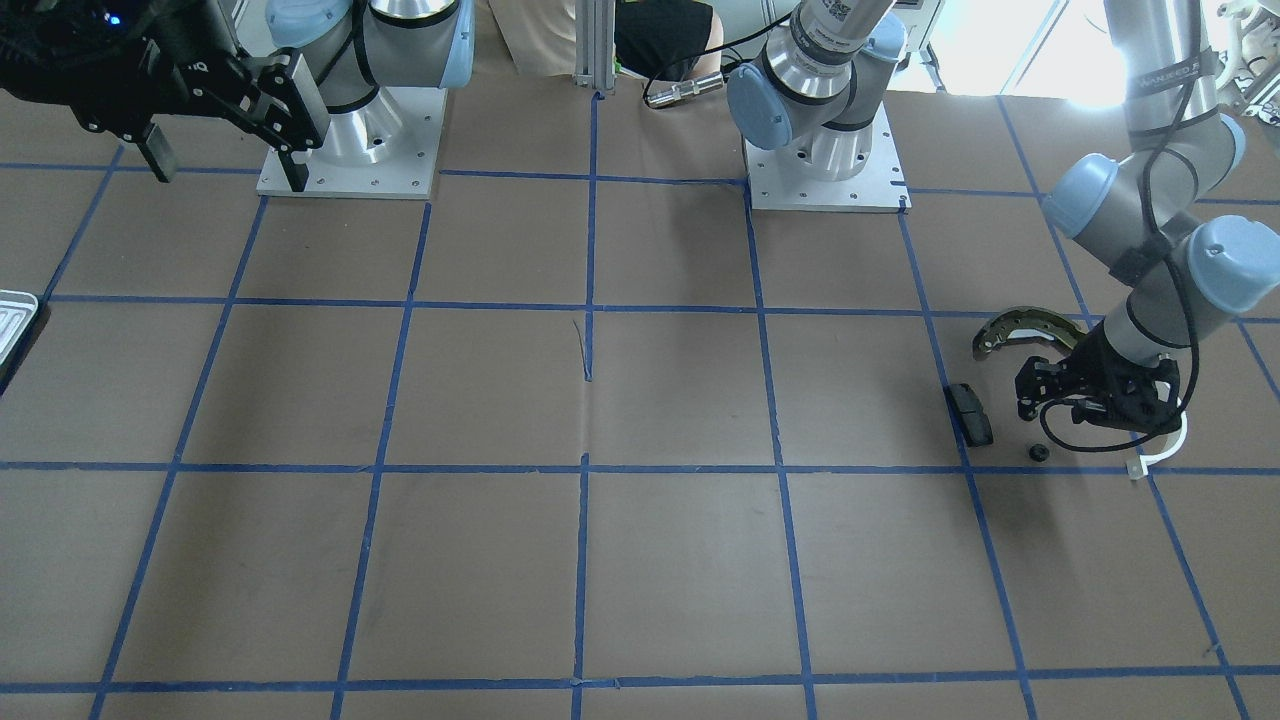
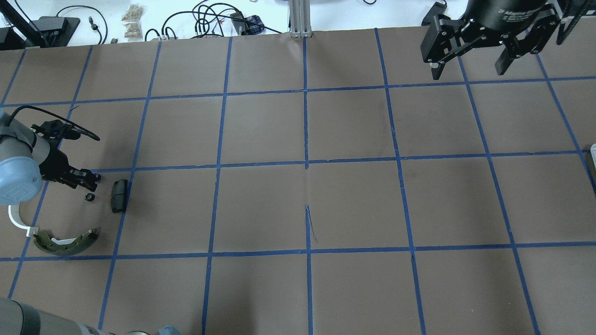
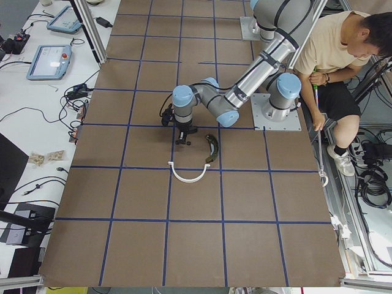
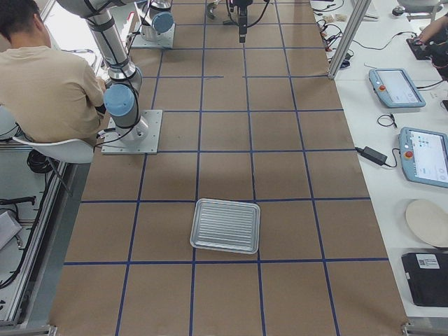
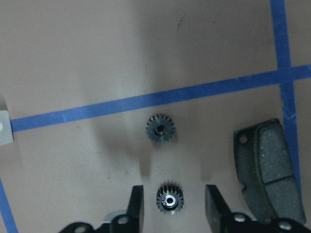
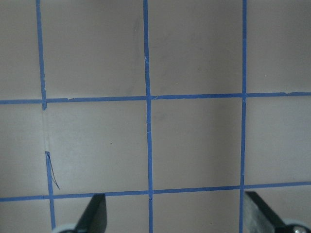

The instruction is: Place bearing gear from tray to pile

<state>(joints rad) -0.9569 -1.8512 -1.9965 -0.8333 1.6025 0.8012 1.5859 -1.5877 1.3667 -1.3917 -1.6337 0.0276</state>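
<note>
My left gripper (image 5: pixel 174 190) is open and low over the pile. A small black bearing gear (image 5: pixel 169 199) sits between its fingers with a gap on each side. A second gear (image 5: pixel 160 129) lies on the table just beyond; two gears show in the overhead view. The pile holds the black pad (image 2: pixel 118 195), the olive brake shoe (image 2: pixel 67 242) and the white arc (image 2: pixel 18 218). The silvery tray (image 4: pixel 225 225) lies far off at the table's other end and looks empty. My right gripper (image 2: pixel 468 70) is open, raised and empty.
A seated operator (image 3: pixel 337 49) is beside the robot bases. Tablets (image 4: pixel 427 157) and cables lie on the white bench along the far edge. Blue tape lines grid the brown table (image 2: pixel 307 204).
</note>
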